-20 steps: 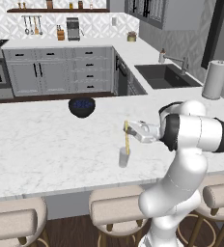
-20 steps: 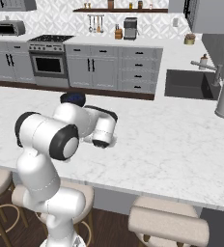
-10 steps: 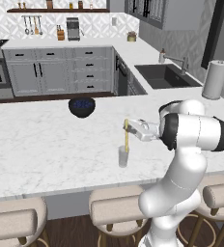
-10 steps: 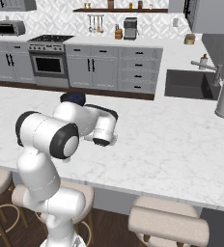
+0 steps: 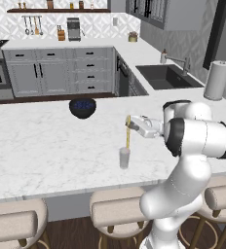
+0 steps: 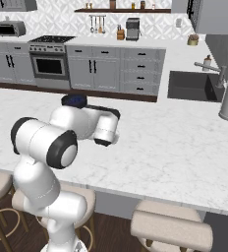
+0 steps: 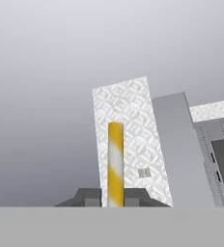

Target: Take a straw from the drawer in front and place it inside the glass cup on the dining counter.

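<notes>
Raised a little since a second ago, the straw (image 5: 128,132) now hangs upright with its bottom end dipping into the glass cup (image 5: 124,158), which stands on the white marble tabletop (image 5: 42,146) near its stool-side edge. The claw (image 5: 130,122) is clamped shut on the straw near its top, reaching in sideways so the stick stays vertical and clear of the cup's rim on the way in. Seen from the hand, the yellow straw (image 7: 115,164) rises between the two dark fingertips (image 7: 87,197). A dark bowl (image 5: 82,107) sits well apart, farther back on the tabletop. By the look of it, the placing is nearly done and only the lowering and the release remain.
</notes>
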Controlling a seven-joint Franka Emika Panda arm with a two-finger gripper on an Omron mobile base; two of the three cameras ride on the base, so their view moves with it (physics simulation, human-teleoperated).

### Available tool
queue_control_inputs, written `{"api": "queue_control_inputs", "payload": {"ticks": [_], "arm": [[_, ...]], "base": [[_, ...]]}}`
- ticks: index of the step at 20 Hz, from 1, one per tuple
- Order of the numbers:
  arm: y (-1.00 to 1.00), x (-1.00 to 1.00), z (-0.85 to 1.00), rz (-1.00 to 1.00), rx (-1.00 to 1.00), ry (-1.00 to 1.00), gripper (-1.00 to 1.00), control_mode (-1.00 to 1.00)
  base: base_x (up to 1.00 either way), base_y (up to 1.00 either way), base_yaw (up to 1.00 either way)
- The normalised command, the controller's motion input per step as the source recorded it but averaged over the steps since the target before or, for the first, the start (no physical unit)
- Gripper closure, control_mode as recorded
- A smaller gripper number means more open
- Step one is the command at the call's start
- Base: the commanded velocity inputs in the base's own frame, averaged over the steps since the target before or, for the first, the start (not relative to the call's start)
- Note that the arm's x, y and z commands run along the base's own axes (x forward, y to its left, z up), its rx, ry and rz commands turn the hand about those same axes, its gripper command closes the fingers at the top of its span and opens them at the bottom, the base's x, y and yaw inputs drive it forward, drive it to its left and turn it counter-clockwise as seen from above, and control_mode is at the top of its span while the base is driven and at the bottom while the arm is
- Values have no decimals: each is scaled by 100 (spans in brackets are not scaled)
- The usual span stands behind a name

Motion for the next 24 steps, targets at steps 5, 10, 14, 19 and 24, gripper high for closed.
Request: {"api": "queue_control_inputs", "payload": {"ticks": [5, 10, 14, 19, 24], "arm": [[0, 0, -3, 0, -1, 0, 100, -100], [0, 0, -10, 0, -1, 0, 100, -100], [2, 0, -14, 0, -1, 0, 100, -100], [4, 3, -17, 0, -1, 0, 100, -100], [9, 7, -16, 0, -2, 0, 100, -100]], "base": [[0, 0, 0], [0, 0, 0], [0, 0, 0], [0, 0, 0], [0, 0, 0]]}}
